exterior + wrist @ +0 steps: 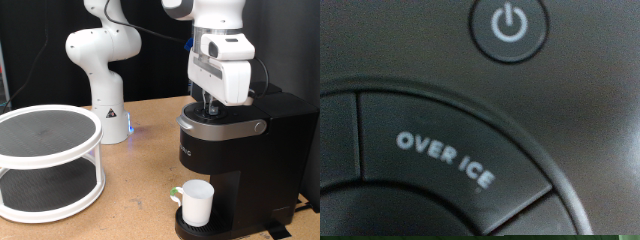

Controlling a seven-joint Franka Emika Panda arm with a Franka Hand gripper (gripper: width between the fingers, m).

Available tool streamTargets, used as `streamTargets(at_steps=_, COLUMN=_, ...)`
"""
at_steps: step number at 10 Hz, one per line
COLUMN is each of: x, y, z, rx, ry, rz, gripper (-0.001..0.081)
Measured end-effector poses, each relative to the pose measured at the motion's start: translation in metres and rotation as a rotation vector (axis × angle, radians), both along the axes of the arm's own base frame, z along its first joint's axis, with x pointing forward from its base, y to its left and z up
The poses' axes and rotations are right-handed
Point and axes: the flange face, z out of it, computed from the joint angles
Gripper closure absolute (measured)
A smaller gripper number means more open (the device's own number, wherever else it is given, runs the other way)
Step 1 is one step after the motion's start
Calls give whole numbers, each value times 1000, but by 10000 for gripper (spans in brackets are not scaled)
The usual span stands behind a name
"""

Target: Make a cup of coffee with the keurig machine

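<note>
Here, in the exterior view, the arm's white hand hangs straight down over the top of the keurig machine (235, 160), which stands at the exterior view's right on the wooden table (140, 190). The gripper (209, 108) is right at the machine's lid, its dark fingers meeting or almost meeting the top surface just above the silver-grey handle band (225, 126); the claw is closed, and nothing is seen between them. The lid is down. The cup (196, 202) stands upright under the brew head on the drip tray (188, 224), at the foot of the machine. A white two-tier round rack (45, 160) sits at the exterior view's left, well apart from the machine, and the arm's white base (103, 75) rises behind it near the black curtain. In the wrist view the camera is very close to the machine's black top: a round power button (508, 25) and a curved button marked OVER ICE (445, 158) fill the picture, slightly blurred, and no fingers show.
</note>
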Motion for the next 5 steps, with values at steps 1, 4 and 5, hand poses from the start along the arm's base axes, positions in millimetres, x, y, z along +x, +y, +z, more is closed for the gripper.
streamTargets(at_steps=1, x=0, y=0, z=0, rx=-4, ry=1, rz=5, gripper=802)
streamTargets(at_steps=4, x=0, y=0, z=0, rx=-10, ry=7, rz=8, gripper=802)
streamTargets(at_steps=5, x=0, y=0, z=0, rx=-12, ry=12, rz=8, gripper=802)
